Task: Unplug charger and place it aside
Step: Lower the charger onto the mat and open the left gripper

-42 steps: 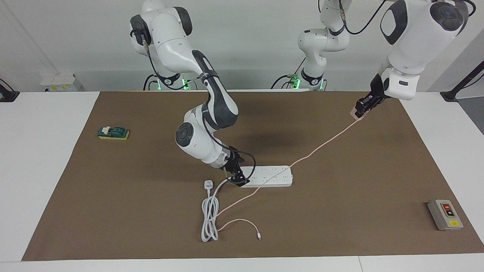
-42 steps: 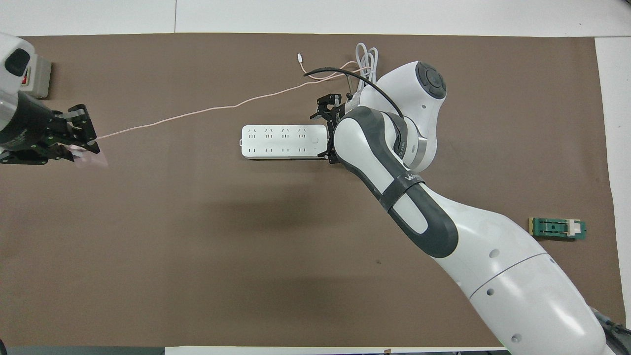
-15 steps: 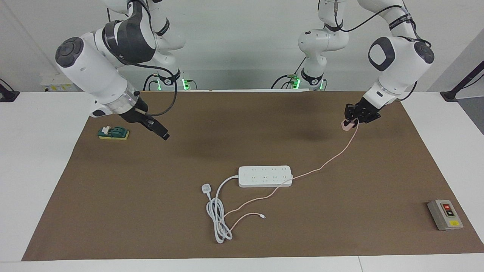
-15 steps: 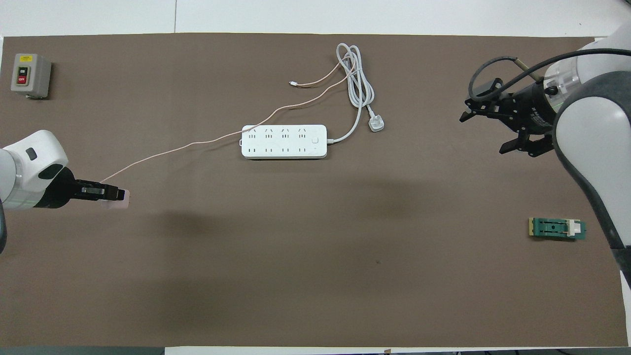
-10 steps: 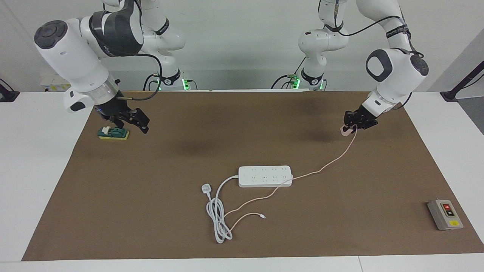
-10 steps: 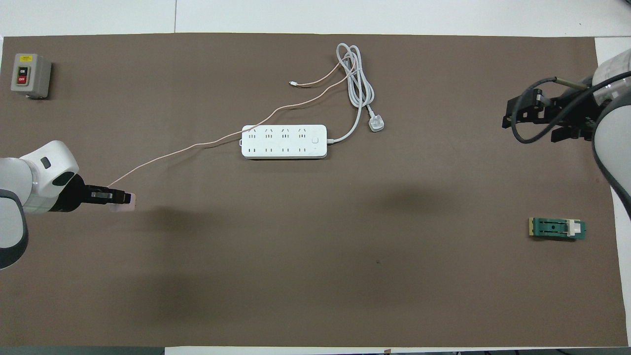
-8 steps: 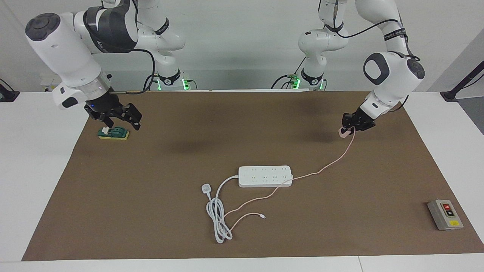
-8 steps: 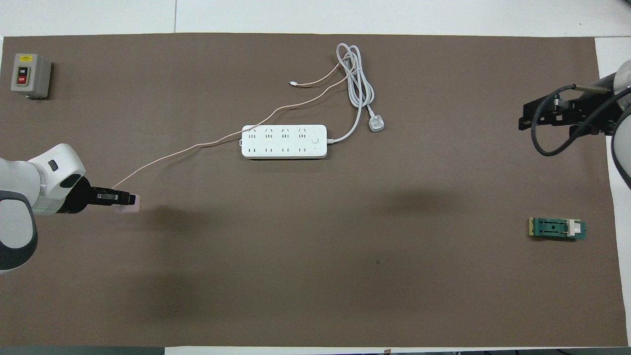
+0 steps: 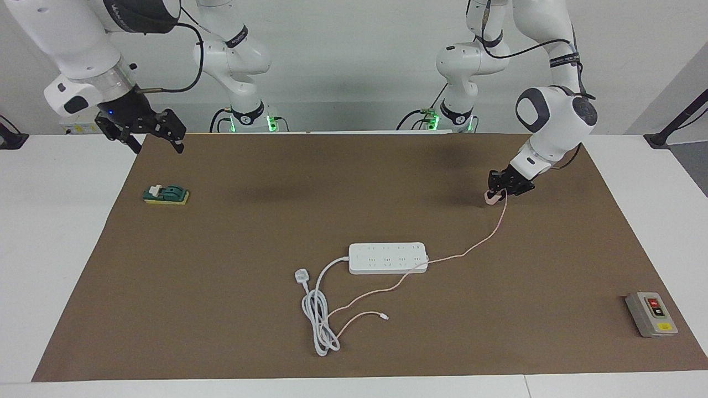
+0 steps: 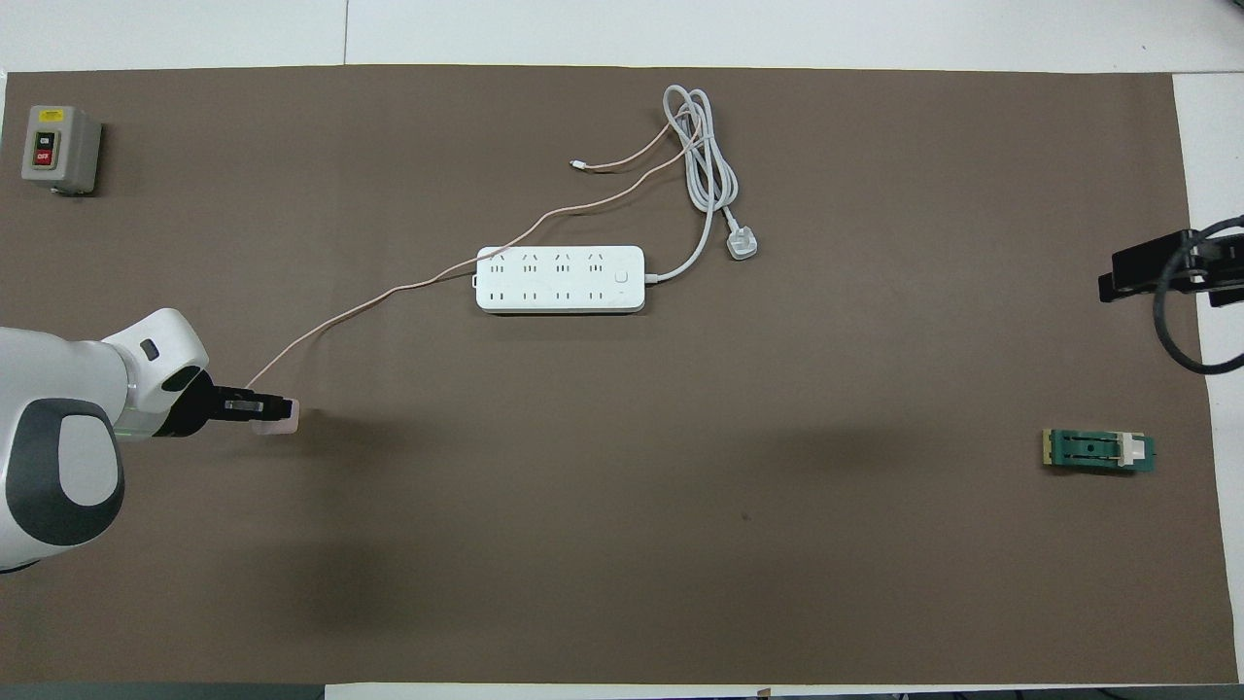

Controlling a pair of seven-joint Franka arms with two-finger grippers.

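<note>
A: Left gripper (image 9: 499,193)?
B: Clamped on the charger (image 9: 492,197), low over the brown mat (image 9: 232,232) toward the left arm's end of the table. Whether the charger touches the mat, cannot tell.

A: Orientation of the charger?
B: Too small to read the prongs. Sticks out past the fingertips (image 10: 255,405), in line with them, toward the middle of the table. Thin pink cable (image 9: 480,244) drops from it and trails away from the gripper to lie across one end of the power strip (image 9: 388,258), then on to a loose end by the coiled white cord (image 9: 316,315). Unplugged, well apart from the strip.

A: Right gripper (image 9: 142,130)?
B: Empty, fingers spread, up in the air over the mat's edge at the right arm's end. Moving away. Green block (image 9: 166,194) on the mat near it, not touched.

A: Anything else?
B: Grey switch box (image 9: 651,314) at the mat's corner, well away from the left gripper.
</note>
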